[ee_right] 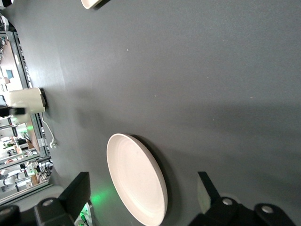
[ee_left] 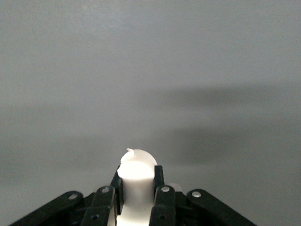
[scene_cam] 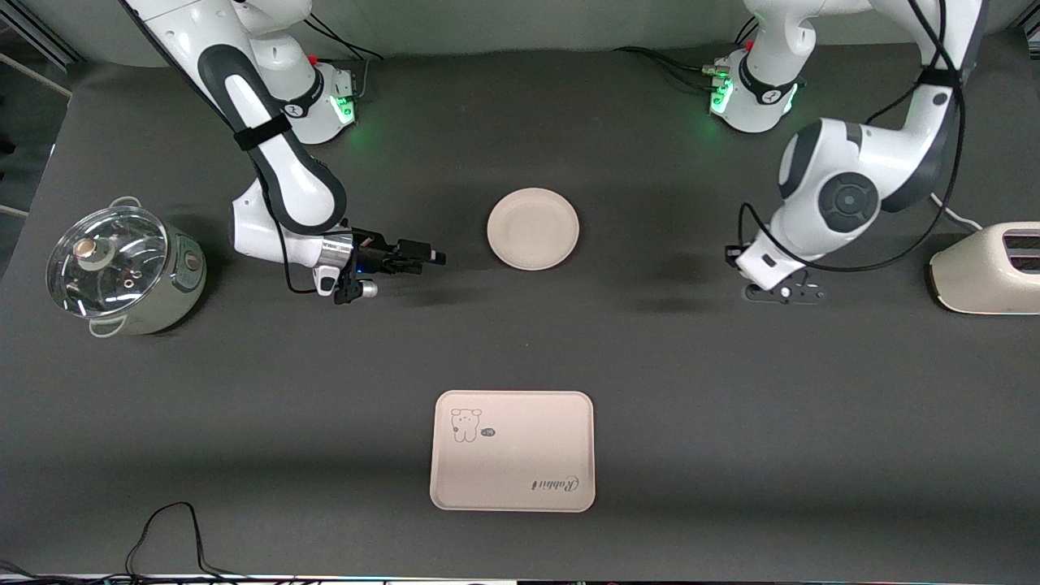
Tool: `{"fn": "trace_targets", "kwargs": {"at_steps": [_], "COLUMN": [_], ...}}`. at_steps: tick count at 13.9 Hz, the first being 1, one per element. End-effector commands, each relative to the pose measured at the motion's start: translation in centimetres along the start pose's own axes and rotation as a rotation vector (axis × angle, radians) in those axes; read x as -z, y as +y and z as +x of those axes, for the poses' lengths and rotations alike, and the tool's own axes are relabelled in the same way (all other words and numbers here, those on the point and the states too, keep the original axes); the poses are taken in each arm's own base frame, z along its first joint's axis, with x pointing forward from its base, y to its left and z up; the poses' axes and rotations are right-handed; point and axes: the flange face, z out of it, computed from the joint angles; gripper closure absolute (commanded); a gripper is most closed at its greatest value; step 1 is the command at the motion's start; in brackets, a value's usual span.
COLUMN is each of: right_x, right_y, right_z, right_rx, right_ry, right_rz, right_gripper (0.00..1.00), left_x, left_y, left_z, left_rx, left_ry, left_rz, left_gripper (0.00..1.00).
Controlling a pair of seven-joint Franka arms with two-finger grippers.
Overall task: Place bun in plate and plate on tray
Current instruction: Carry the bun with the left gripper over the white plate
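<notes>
In the left wrist view the small off-white bun (ee_left: 137,162) sits pinched between the black fingers of my left gripper (ee_left: 137,173), which is shut on it. This left gripper (scene_cam: 784,293) is low over the dark mat toward the left arm's end of the table, and it hides the bun in the front view. The round cream plate (scene_cam: 533,228) lies bare mid-table. My right gripper (scene_cam: 424,258) hovers beside the plate (ee_right: 136,176), pointing at it. The right gripper (ee_right: 141,182) is open and holds nothing. The cream-pink tray (scene_cam: 513,451) lies nearer the front camera than the plate.
A pot with a glass lid (scene_cam: 122,268) stands at the right arm's end of the table. A cream toaster (scene_cam: 987,268) stands at the left arm's end. A black cable (scene_cam: 162,524) loops at the table's front edge.
</notes>
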Motion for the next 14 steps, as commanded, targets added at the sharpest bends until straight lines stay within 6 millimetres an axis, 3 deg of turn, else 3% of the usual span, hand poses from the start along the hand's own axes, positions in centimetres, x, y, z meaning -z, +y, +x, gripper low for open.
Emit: {"fn": "trace_targets", "kwargs": {"at_steps": [1, 2, 4, 7, 9, 11, 14], "right_x": [0.1, 0.3, 0.5, 0.4, 0.2, -0.1, -1.1], "right_y": [-0.1, -0.3, -0.5, -0.6, -0.4, -0.2, 0.0], "right_z": [-0.2, -0.2, -0.1, 0.0, -0.1, -0.2, -0.8], "right_rx": [0.014, 0.018, 0.021, 0.023, 0.021, 0.019, 0.03], "right_ry": [0.022, 0.027, 0.031, 0.03, 0.025, 0.019, 0.013], "right_rz": [0.015, 0.017, 0.019, 0.02, 0.019, 0.018, 0.014], "right_gripper": [0.0, 0.0, 0.0, 0.0, 0.0, 0.0, 0.0], "left_x": [6.9, 7.9, 8.2, 5.3, 2.9, -1.0, -5.4], "left_y": [7.7, 10.9, 17.2, 24.1, 27.4, 30.2, 31.3], "left_z": [-0.5, -1.2, -3.9, -6.6, -7.9, -8.8, -9.5], "left_rx": [0.116, 0.169, 0.219, 0.243, 0.233, 0.253, 0.235], "left_ry": [-0.018, -0.014, 0.003, -0.007, -0.011, -0.026, -0.041], "left_rz": [0.008, 0.0, -0.018, -0.067, -0.102, -0.145, -0.17], "left_gripper": [0.72, 0.72, 0.7, 0.7, 0.68, 0.67, 0.66]}}
